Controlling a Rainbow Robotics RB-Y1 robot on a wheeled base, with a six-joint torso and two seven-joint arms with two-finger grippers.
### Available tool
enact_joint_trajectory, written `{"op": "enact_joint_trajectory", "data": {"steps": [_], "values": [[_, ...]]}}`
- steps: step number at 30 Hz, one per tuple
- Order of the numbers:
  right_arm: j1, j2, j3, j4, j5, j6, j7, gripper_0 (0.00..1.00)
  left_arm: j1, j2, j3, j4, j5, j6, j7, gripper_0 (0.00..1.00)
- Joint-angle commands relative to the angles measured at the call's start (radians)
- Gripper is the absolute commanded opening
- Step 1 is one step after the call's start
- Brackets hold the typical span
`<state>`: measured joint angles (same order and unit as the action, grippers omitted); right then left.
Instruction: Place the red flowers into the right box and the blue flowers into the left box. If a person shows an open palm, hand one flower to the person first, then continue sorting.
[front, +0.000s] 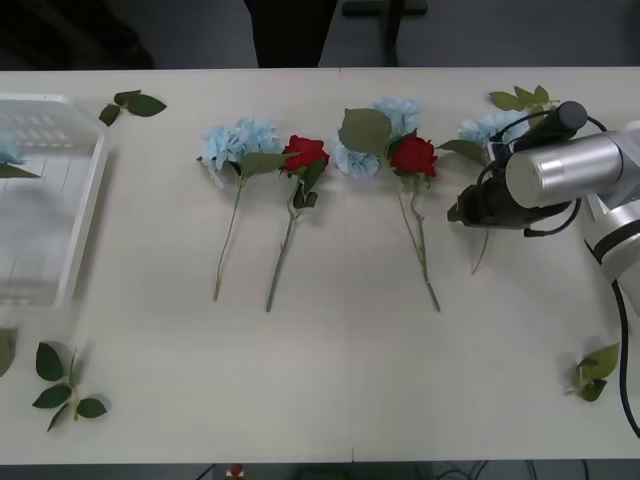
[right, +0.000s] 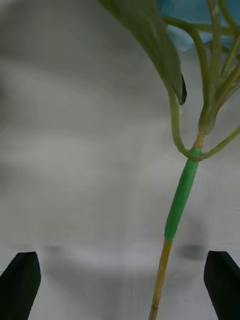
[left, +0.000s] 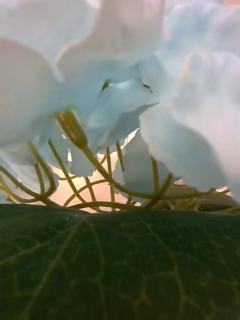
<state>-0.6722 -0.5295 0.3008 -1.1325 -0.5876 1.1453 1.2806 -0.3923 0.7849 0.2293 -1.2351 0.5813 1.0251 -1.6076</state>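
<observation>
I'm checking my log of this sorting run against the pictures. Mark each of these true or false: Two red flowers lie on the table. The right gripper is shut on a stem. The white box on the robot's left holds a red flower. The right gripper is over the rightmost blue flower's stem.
Two red flowers lie on the table: true.
The right gripper is shut on a stem: false, its fingers stand open astride the stem.
The white box holds a red flower: false, only something blue and a leaf show at its edge.
The right gripper is over the rightmost blue flower's stem: true.

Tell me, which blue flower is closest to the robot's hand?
The far-right blue flower, whose stem lies between the open right gripper's fingers. The other blue flowers lie farther left.
</observation>
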Motion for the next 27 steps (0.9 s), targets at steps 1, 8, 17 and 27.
{"op": "enact_joint_trajectory", "data": {"steps": [1, 8, 17, 27], "values": [[-0.027, 0.02, -0.015, -0.01, 0.011, -0.006, -0.038, 0.21, -0.013, -0.004, 0.018, -0.003, 0.011, -0.003, -0.026, 0.0], [-0.027, 0.023, -0.014, -0.01, 0.012, -0.006, -0.04, 0.0, -0.019, -0.009, 0.013, -0.004, 0.029, -0.002, -0.043, 0.28], [-0.026, -0.009, -0.04, -0.079, 0.031, -0.036, -0.01, 0.0, -0.051, -0.015, 0.013, -0.04, 0.072, 0.044, -0.058, 0.72], [0.095, -0.038, -0.256, -0.467, -0.093, -0.036, 0.249, 0.0, -0.063, -0.015, 0.065, -0.23, 0.115, 0.231, -0.055, 0.74]]}}
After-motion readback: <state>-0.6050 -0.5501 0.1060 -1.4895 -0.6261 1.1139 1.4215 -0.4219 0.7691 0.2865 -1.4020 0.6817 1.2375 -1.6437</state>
